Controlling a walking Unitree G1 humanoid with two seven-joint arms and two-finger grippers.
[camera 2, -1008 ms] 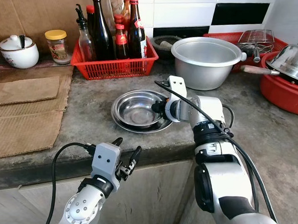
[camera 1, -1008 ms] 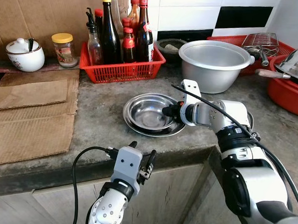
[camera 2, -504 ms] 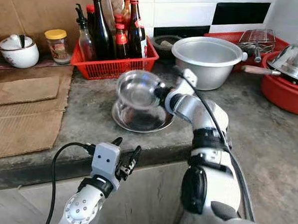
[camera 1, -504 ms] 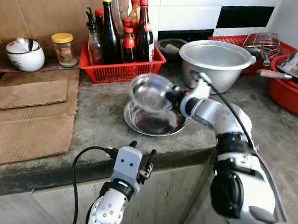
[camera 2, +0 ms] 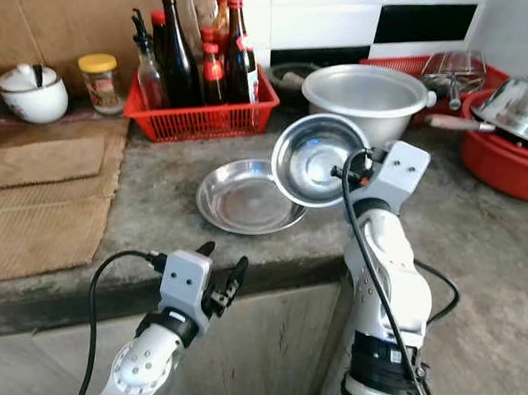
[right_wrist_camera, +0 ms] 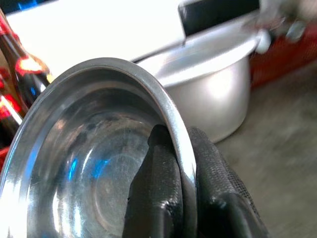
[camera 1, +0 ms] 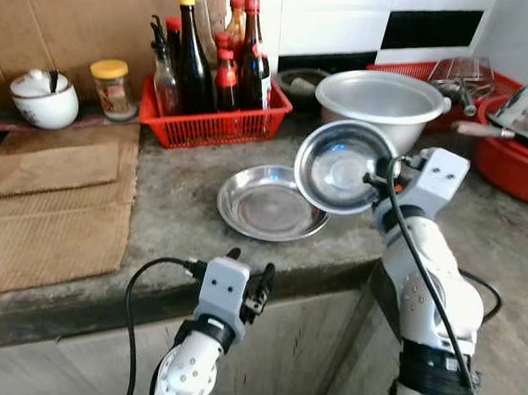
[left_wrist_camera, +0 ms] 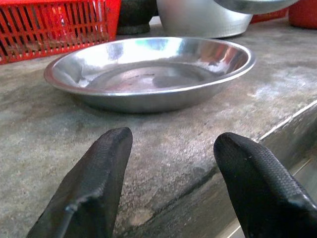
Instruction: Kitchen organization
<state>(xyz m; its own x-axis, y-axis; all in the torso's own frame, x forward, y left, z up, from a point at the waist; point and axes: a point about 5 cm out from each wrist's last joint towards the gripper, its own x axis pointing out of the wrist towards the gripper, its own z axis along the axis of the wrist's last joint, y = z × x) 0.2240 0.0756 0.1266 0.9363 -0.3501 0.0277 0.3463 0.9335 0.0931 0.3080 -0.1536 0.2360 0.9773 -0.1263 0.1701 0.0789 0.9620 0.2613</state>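
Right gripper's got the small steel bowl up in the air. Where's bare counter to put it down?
Bare concrete lies between the steel plate and the cardboard, in front of the red basket; also right of the right gripper, before the red tub. The back row around the big pot is crowded.

A silver robot with two arms and black fingers

Both arms are shiny silver and rounded, with dark bands at the joints. The left gripper (camera 1: 249, 283) has a boxy grey block with two small dark dots on it, and a black cable loops out from its side. The right gripper (camera 1: 372, 177) sits on a pale grey block, and a thin black cable runs down along that arm. The fingers (left_wrist_camera: 91, 186) are black, thick and rounded, with a fine bumpy skin.
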